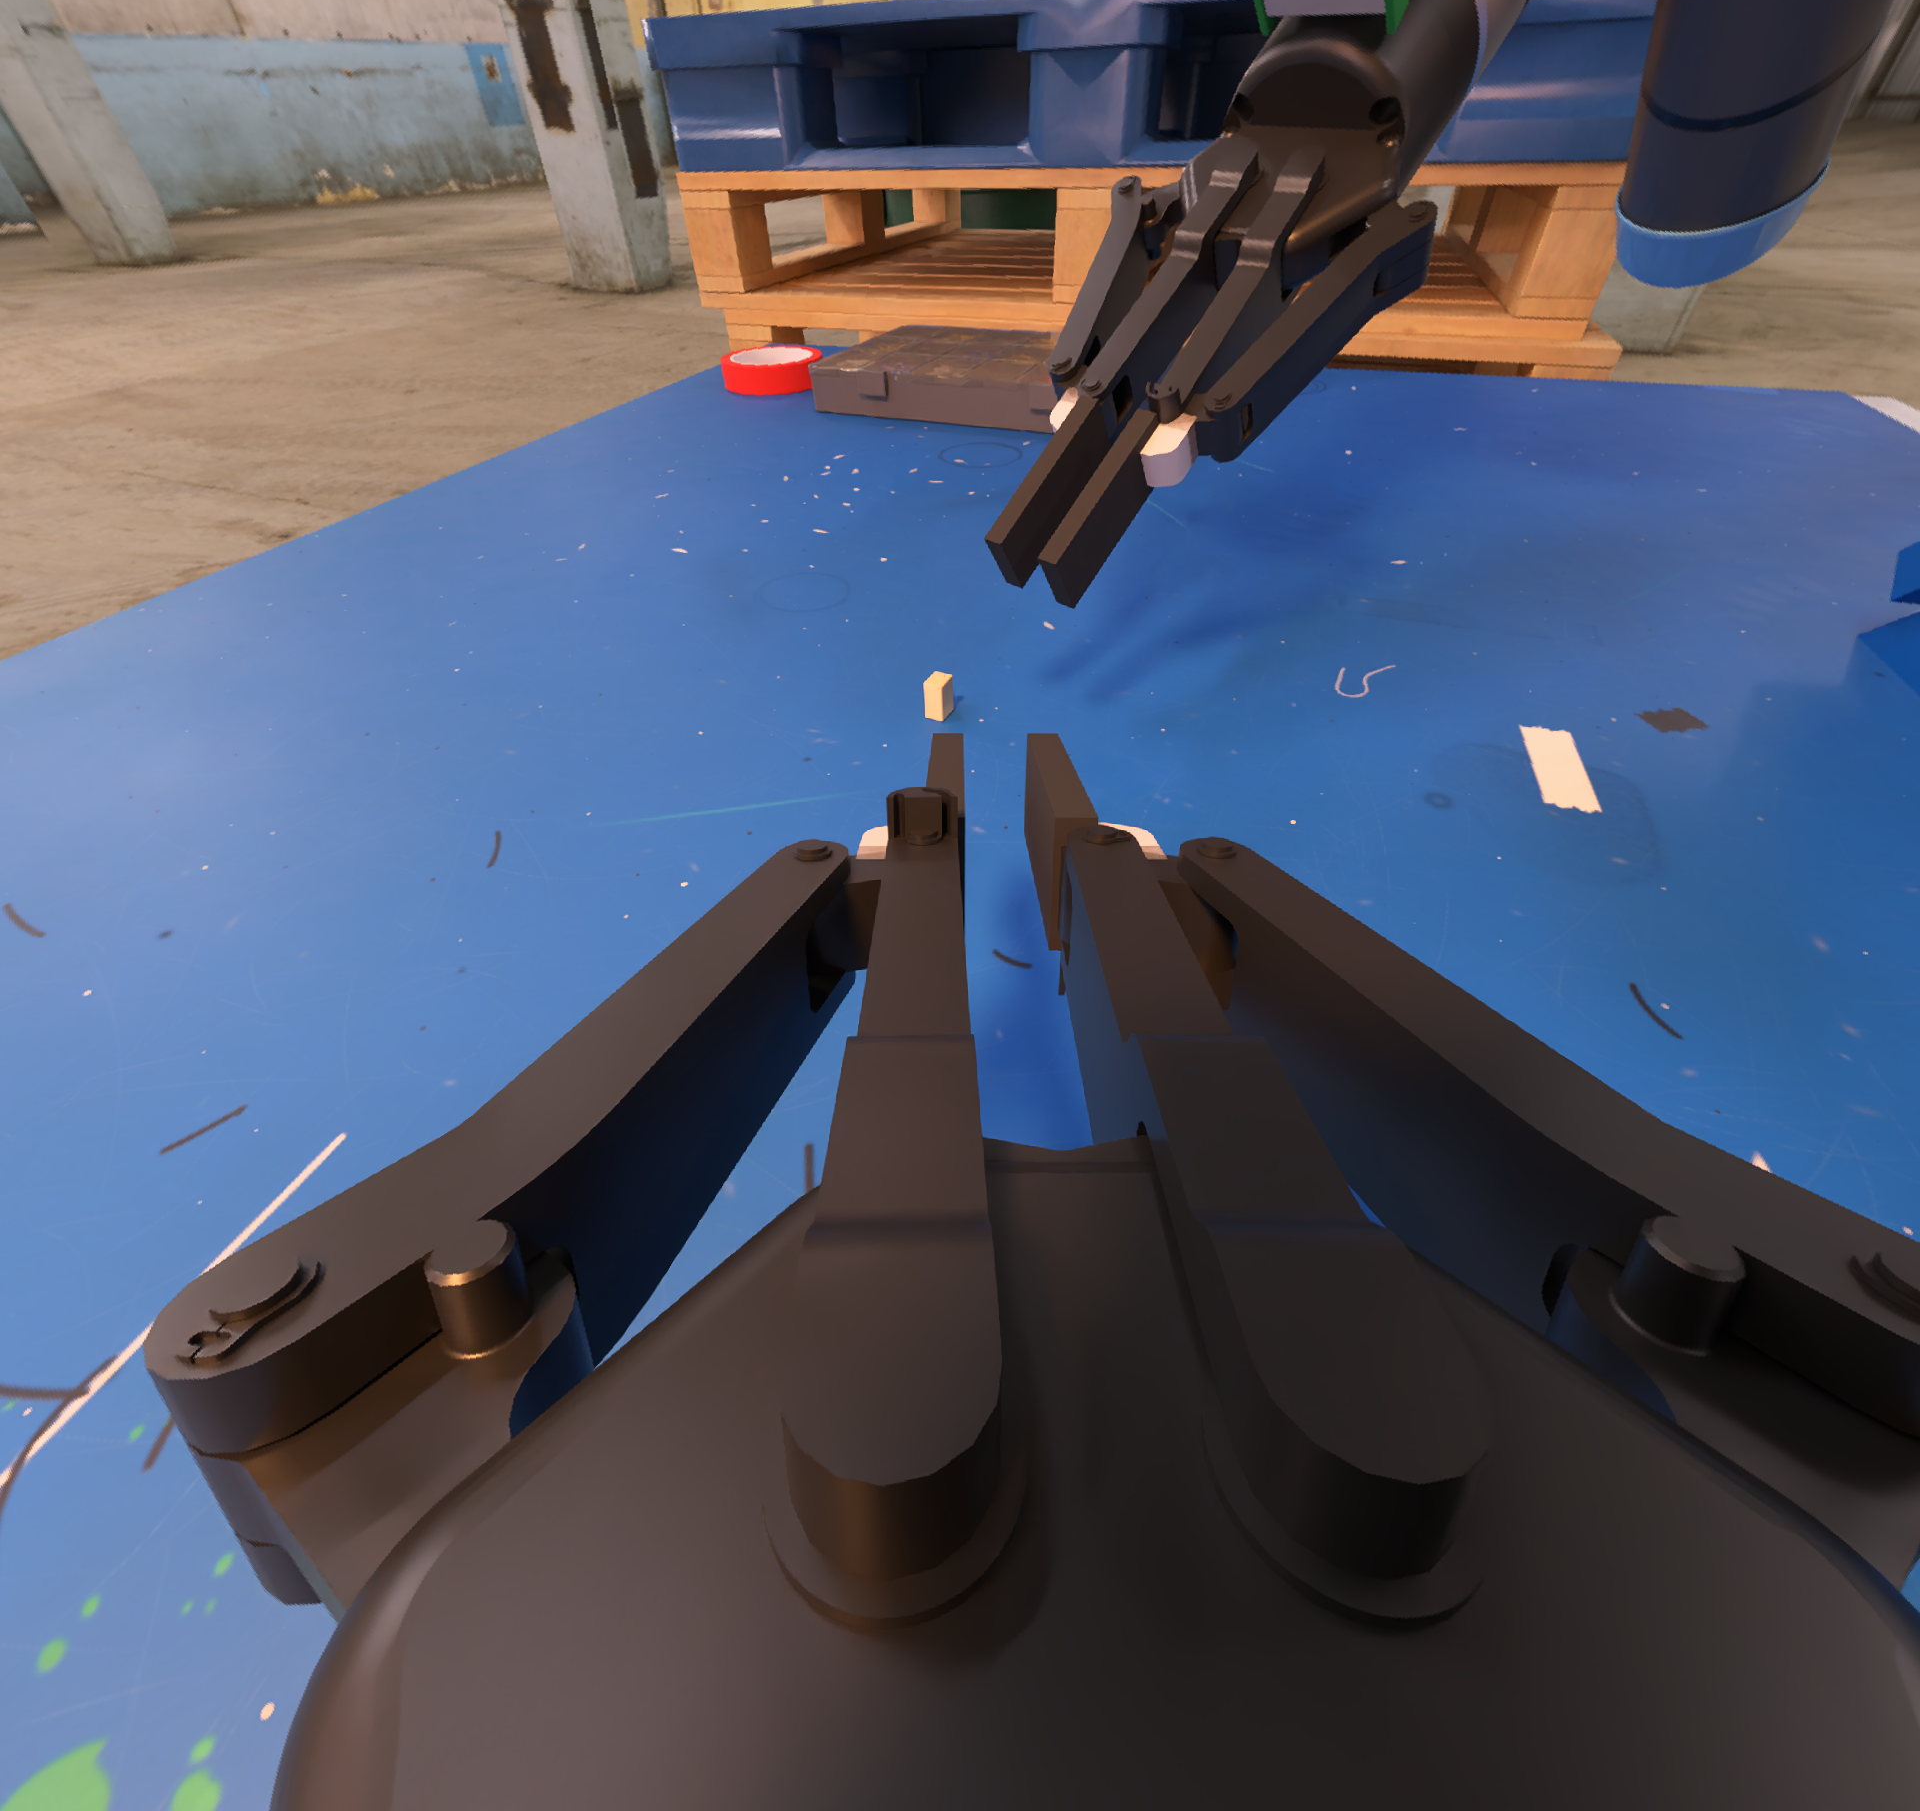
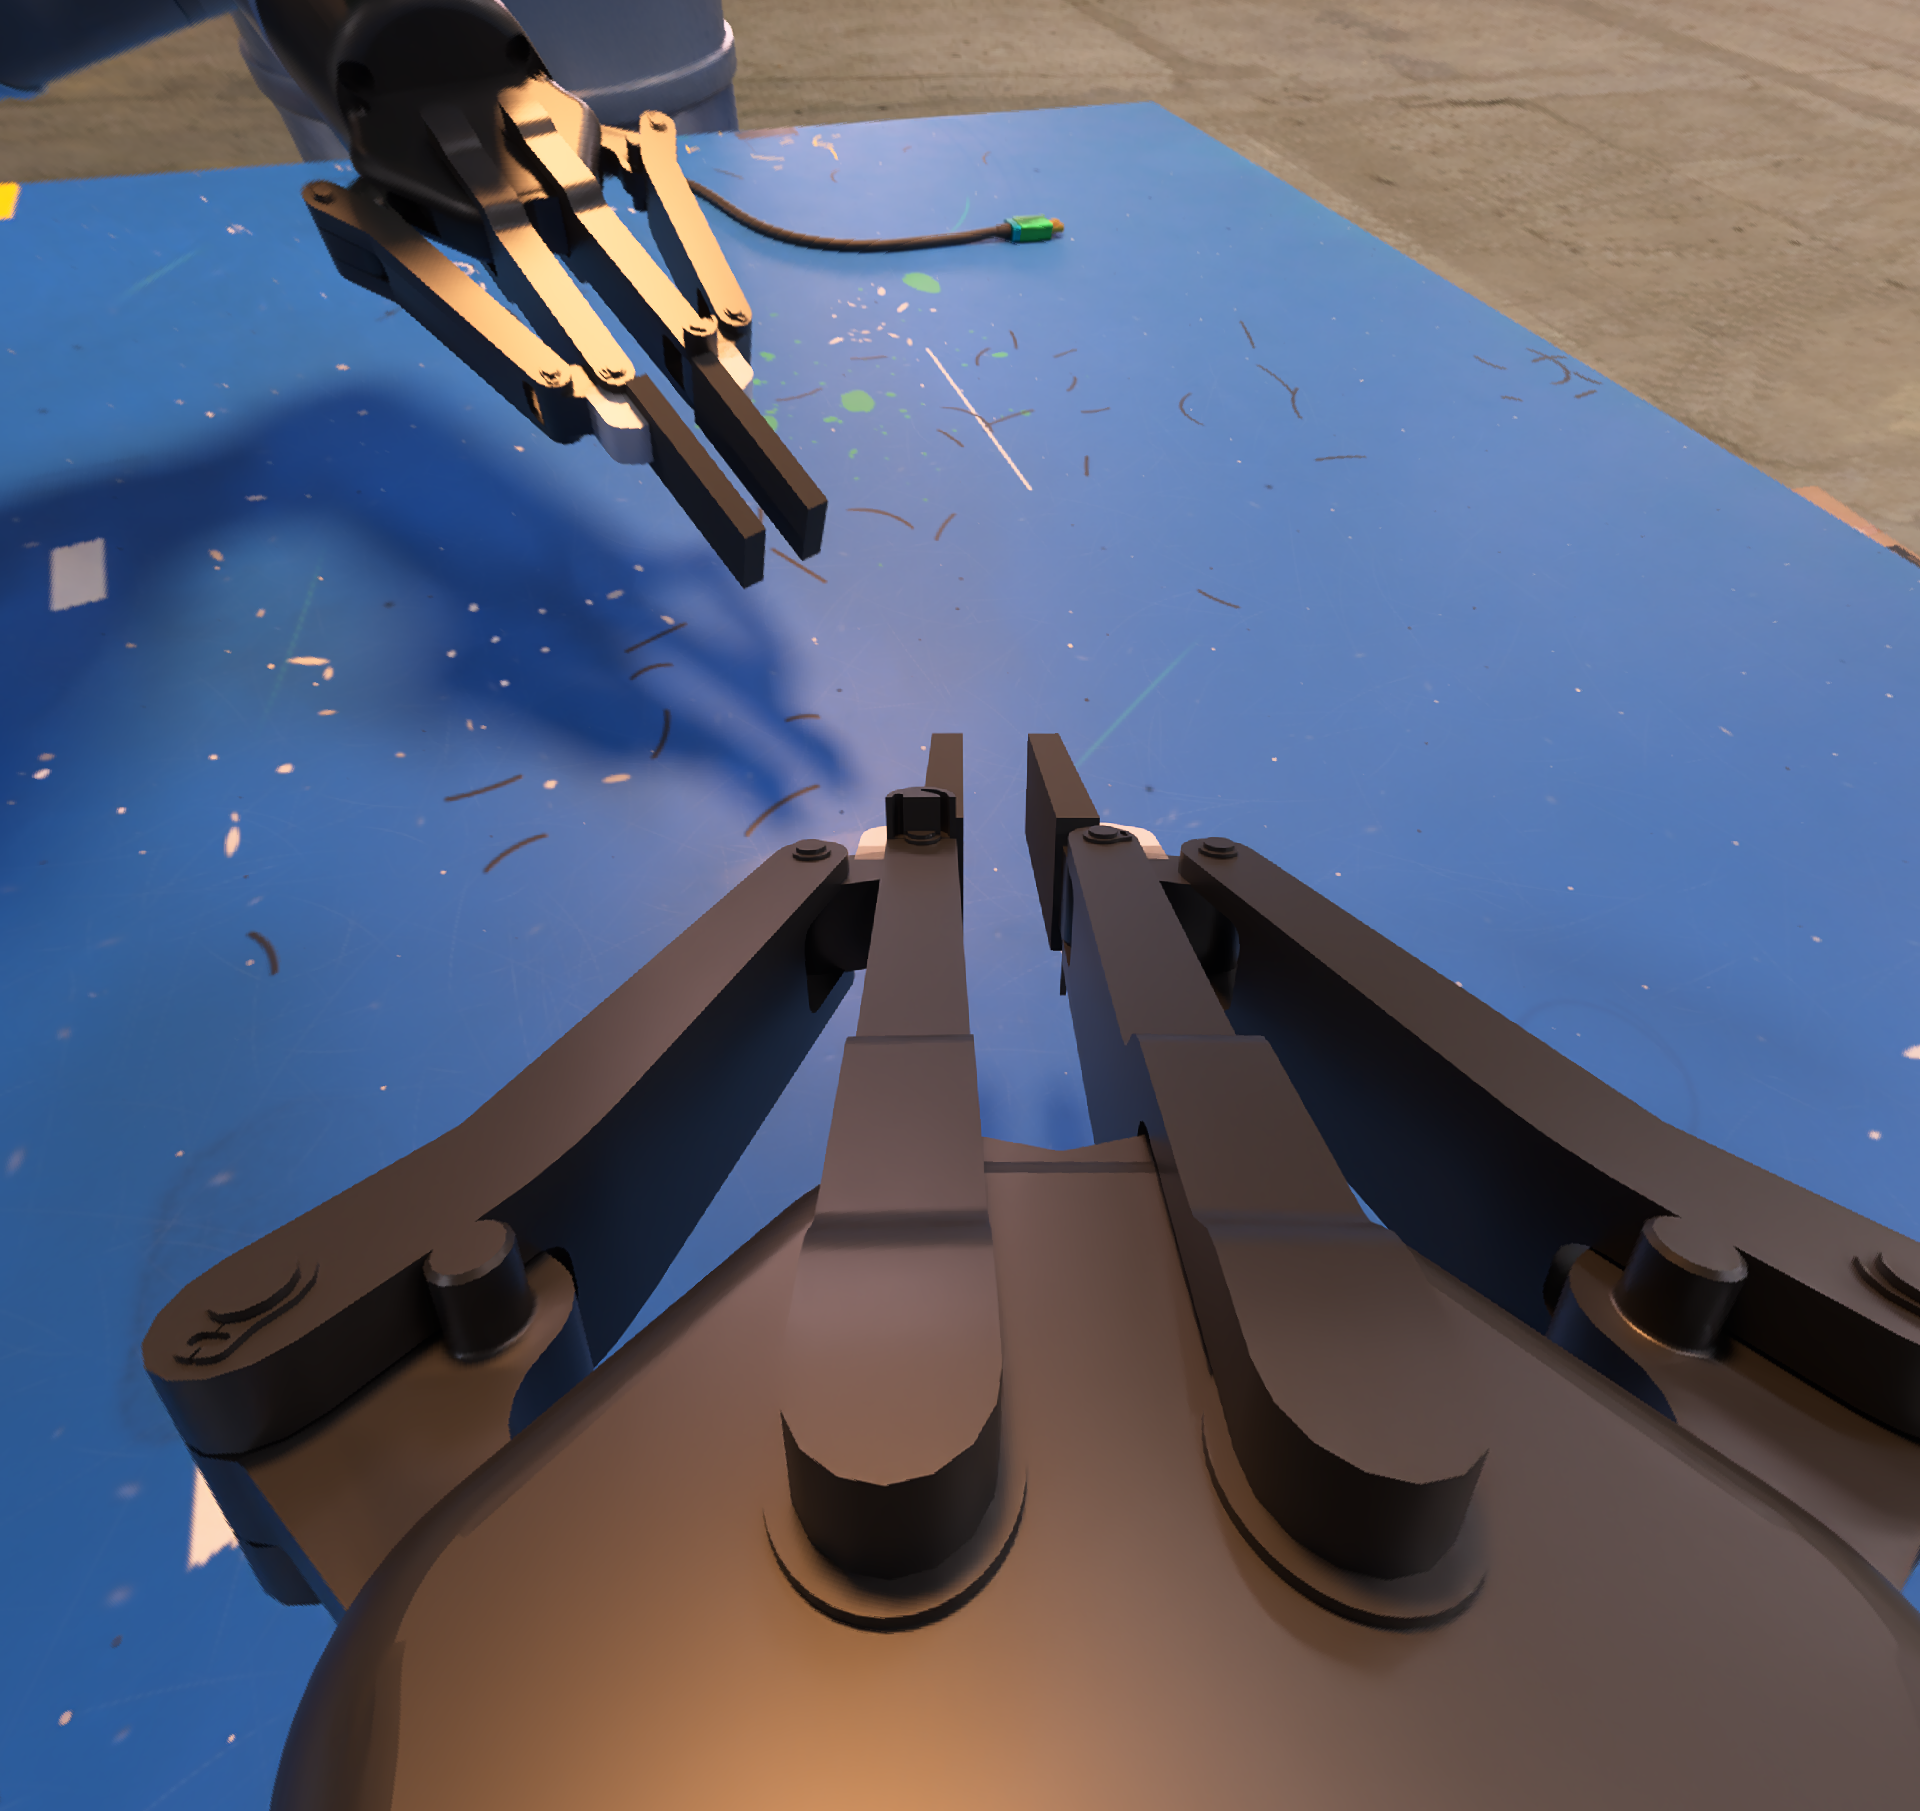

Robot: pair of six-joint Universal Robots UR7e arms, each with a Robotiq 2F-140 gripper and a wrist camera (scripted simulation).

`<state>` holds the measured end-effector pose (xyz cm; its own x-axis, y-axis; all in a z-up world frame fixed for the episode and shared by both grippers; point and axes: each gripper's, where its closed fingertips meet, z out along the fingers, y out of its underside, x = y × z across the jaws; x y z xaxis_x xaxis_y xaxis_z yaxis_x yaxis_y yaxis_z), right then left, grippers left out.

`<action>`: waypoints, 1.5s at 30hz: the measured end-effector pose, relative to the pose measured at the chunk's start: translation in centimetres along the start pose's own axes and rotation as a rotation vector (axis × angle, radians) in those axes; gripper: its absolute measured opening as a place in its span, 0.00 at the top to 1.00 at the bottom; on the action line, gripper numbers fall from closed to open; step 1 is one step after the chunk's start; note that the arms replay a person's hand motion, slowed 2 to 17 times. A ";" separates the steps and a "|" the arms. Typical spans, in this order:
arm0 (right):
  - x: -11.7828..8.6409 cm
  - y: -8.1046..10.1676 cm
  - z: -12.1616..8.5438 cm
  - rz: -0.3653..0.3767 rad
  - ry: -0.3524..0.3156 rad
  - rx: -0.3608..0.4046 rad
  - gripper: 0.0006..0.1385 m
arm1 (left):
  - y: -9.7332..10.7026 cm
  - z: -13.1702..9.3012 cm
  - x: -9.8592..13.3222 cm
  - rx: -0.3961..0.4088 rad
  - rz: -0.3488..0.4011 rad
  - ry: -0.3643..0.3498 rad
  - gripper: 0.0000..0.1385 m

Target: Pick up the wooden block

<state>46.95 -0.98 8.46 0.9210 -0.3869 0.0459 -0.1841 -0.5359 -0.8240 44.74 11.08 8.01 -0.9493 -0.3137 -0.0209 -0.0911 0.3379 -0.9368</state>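
Wooden block (image 1: 937,696), small and pale, is standing on the blue table (image 1: 416,826) in the left wrist view, just beyond the left gripper (image 1: 992,745) and a little left of the line between its fingertips. It is not showing in the right wrist view.

Far off to the left in the left wrist view, a red tape roll (image 1: 771,369) is sitting at the far table edge, touching or just beside a flat grey case (image 1: 935,379). Behind them, a wooden pallet (image 1: 1039,286) is carrying a blue crate (image 1: 935,78).

At centre, the left gripper is hanging above the table, nearly closed with only a narrow gap and nothing between the jaws. Right of it and farther off, the right gripper (image 1: 1034,577) is pointing down toward the block from the far side, its fingers almost together and likewise empty.

In the right wrist view, a dark cable with a green plug (image 2: 1029,227) is lying near the far edge.

Judging by this, the approach is only beginning and no grasp is made. The next move is probably calling for one gripper to be widening its jaws, centring over the block and descending to straddle it.
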 end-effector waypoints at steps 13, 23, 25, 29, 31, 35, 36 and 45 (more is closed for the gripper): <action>2.7 1.7 1.4 -0.109 0.083 -0.154 0.91 | 0.0 -0.5 -0.6 0.027 -0.047 -0.015 0.96; 4.8 3.9 1.8 -0.212 0.075 -0.330 0.83 | 0.2 -0.5 -0.7 0.020 -0.042 -0.027 0.99; 4.9 4.1 1.8 -0.212 0.048 -0.354 0.83 | 0.4 -0.5 -0.8 0.007 -0.038 -0.033 0.99; 5.1 4.3 1.9 -0.217 0.000 -0.387 0.83 | 0.9 -0.2 -0.7 -0.017 -0.021 -0.036 0.99; 5.2 4.3 2.0 -0.219 -0.019 -0.403 0.83 | 0.9 -0.1 -0.7 -0.020 -0.009 -0.036 0.97; 5.2 4.4 2.3 -0.220 -0.059 -0.429 0.83 | 1.2 0.2 -0.5 -0.037 0.015 -0.031 0.95; 5.2 4.3 2.3 -0.220 -0.068 -0.433 0.83 | 1.3 0.3 -0.4 -0.041 0.022 -0.030 0.94; 5.1 4.5 3.2 -0.235 -0.117 -0.493 0.83 | 1.3 0.7 0.4 -0.042 0.083 -0.005 0.89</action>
<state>51.89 -2.95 3.11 0.9835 -0.1433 0.1102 -0.0818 -0.8963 -0.4358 44.47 10.78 6.53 -0.9526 -0.2875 -0.0994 -0.0251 0.3997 -0.9163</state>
